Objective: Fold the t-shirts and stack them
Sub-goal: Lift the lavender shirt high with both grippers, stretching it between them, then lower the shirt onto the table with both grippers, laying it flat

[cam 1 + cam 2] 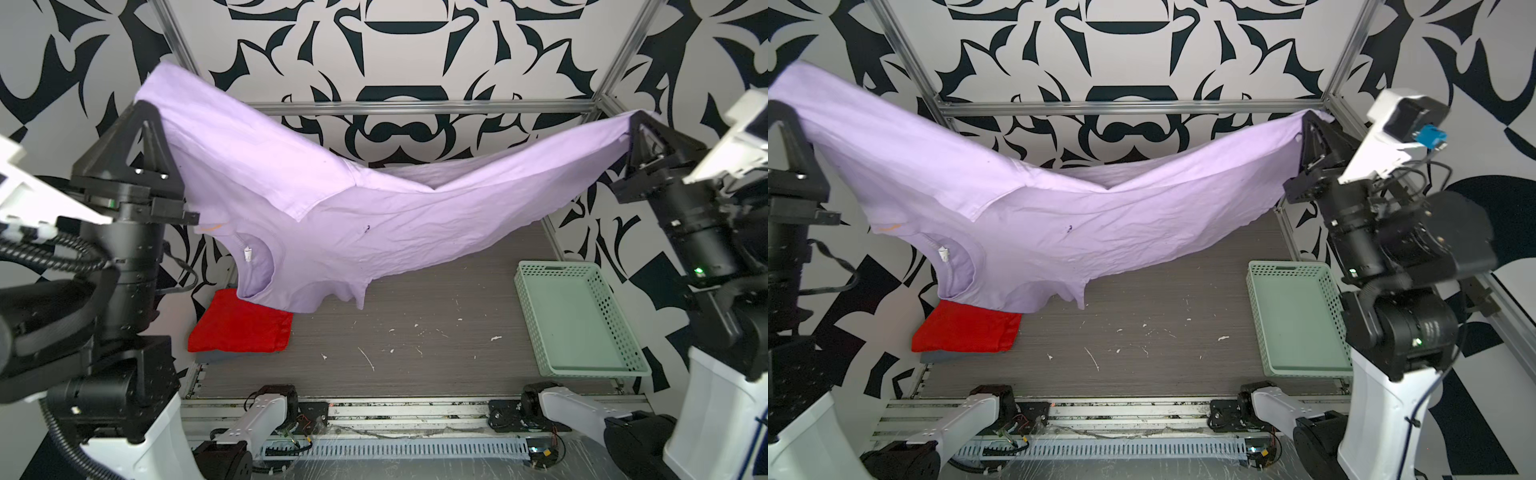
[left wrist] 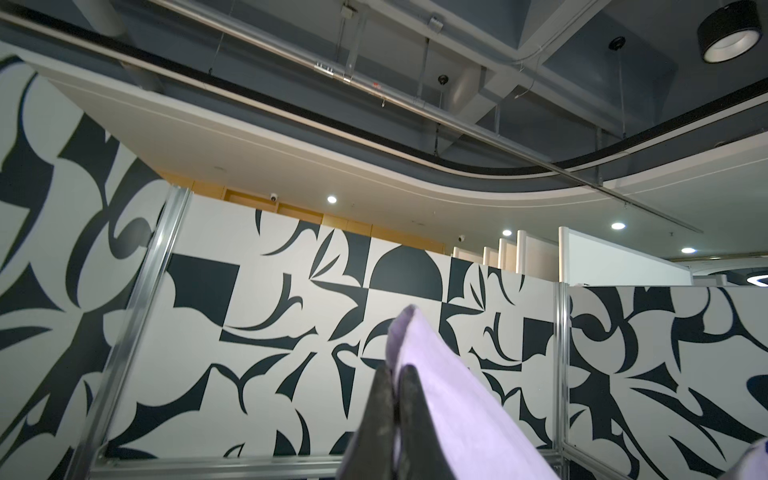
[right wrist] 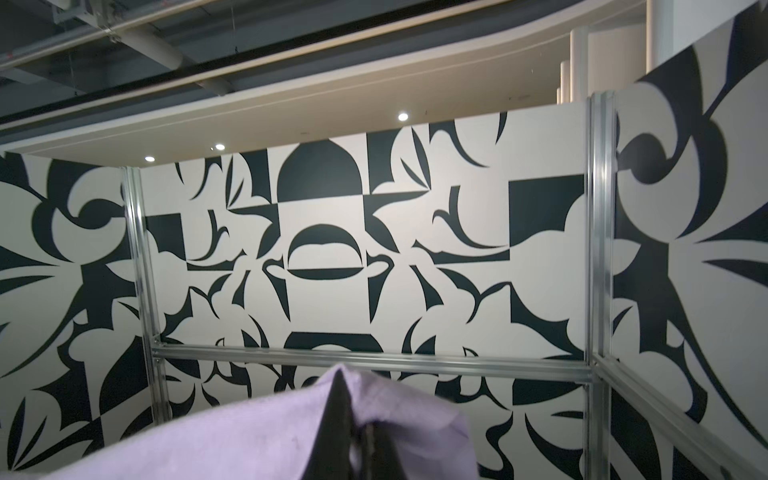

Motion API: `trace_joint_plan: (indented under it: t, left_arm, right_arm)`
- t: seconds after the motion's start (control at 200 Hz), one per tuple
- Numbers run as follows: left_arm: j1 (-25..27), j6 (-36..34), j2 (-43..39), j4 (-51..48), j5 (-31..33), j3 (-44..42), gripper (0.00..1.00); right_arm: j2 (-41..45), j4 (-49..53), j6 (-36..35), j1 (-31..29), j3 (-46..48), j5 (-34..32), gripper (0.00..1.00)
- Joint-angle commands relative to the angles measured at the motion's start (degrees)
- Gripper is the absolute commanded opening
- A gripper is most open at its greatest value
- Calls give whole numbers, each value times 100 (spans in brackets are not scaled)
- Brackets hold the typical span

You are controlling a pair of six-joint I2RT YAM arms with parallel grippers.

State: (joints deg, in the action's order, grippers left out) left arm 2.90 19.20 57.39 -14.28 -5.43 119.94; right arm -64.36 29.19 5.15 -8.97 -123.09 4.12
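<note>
A pale lavender t-shirt (image 1: 374, 216) (image 1: 1059, 224) hangs stretched in the air between my two grippers, sagging in the middle. Its collar end droops low on the left. My left gripper (image 1: 145, 107) (image 1: 777, 115) is shut on one raised edge; the left wrist view shows the lavender cloth (image 2: 449, 395) pinched in the left gripper (image 2: 395, 370). High at the right, my right gripper (image 1: 636, 119) (image 1: 1308, 117) (image 3: 349, 395) is shut on the opposite edge, with cloth (image 3: 228, 440) draped over it. A folded red t-shirt (image 1: 241, 328) (image 1: 967, 328) lies on a folded grey-blue t-shirt (image 1: 220, 356) (image 1: 942, 356) at the table's left.
A mint-green perforated basket (image 1: 557, 266) (image 1: 1287, 268) stands on the right of the grey table (image 1: 415, 324) (image 1: 1142, 345), with nothing in it. Metal frame rails and patterned walls close in the back and sides. White flecks dot the tabletop.
</note>
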Motion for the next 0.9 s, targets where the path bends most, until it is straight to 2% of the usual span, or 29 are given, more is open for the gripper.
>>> trace_joint_plan:
  t: [0.0,0.21,0.42,0.58,0.76,0.895]
  left_arm:
    - [-26,-176,-155,369,23,57,0]
    - [-22,-156,-160,500,209,-434,0]
    - [-22,-226,314,498,411,-1054,0]
    - [-26,-179,711,810,389,-1736,0]
    - [-26,48,1514,1329,336,-2538,0]
    - [-30,131,2722,1686,281,-2789,0]
  right_arm:
    - [72,-128,-212,8,-204,69,0]
    - [-110,-115,-115,9,172,-5,0]
    - [-723,-96,20,9,579,-131,0]
    - [-1039,-429,215,13,1406,-275,0]
    - [-1510,-1099,558,17,2721,-496,0]
    - [-2435,-1608,830,32,3240,-588,0]
